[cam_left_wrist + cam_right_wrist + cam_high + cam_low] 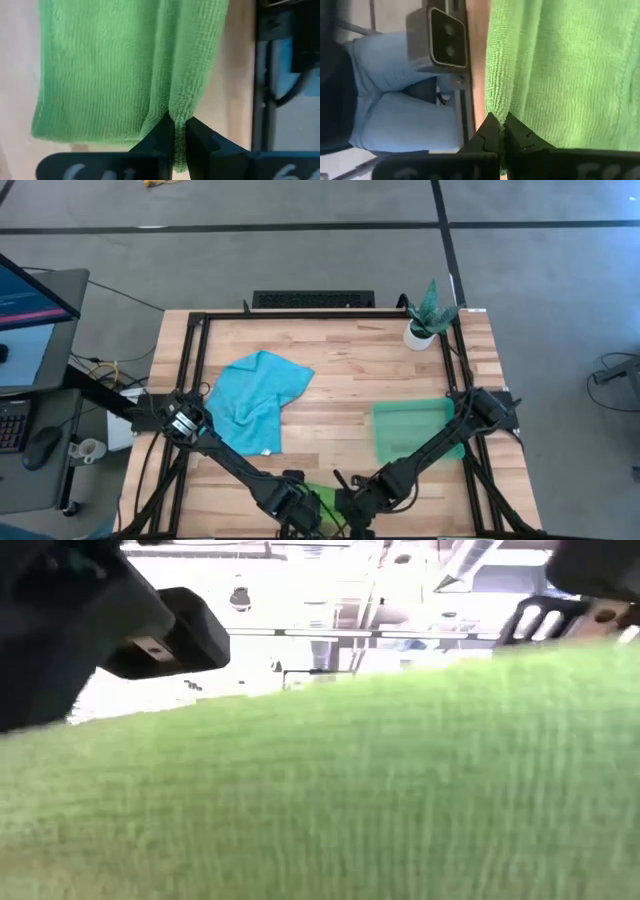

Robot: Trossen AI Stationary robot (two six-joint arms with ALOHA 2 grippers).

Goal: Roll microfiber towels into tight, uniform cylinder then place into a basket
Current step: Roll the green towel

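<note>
The lime green towel (322, 498) is at the table's near edge, between my two grippers. It fills most of the low view (380, 790). My left gripper (179, 120) is shut on it at its left side (297, 508). My right gripper (501, 119) is shut on it at its right side (362, 502). The turquoise towel (258, 395) lies rumpled on the left half of the table. The translucent green basket (415, 430) sits on the right half with nothing in it. My left gripper pinches a bunched edge of the lime towel (175, 107) between its two fingers, coming steeply from above. The cloth spreads away from the fingers over the wood; one layer or several, I cannot tell. My right gripper pinches the lime towel's edge (495, 107) between its two fingers, slanting down from above, right at the table's near edge. The cloth runs on from the fingers in a broad sheet; I cannot tell how many layers it has.
A small white plant pot (422, 332) stands at the far right of the table. The black frame rail (300, 315) runs around the tabletop. A camera box (437, 37) sits at the near edge, and a person in blue trousers (395, 100) is just beyond it.
</note>
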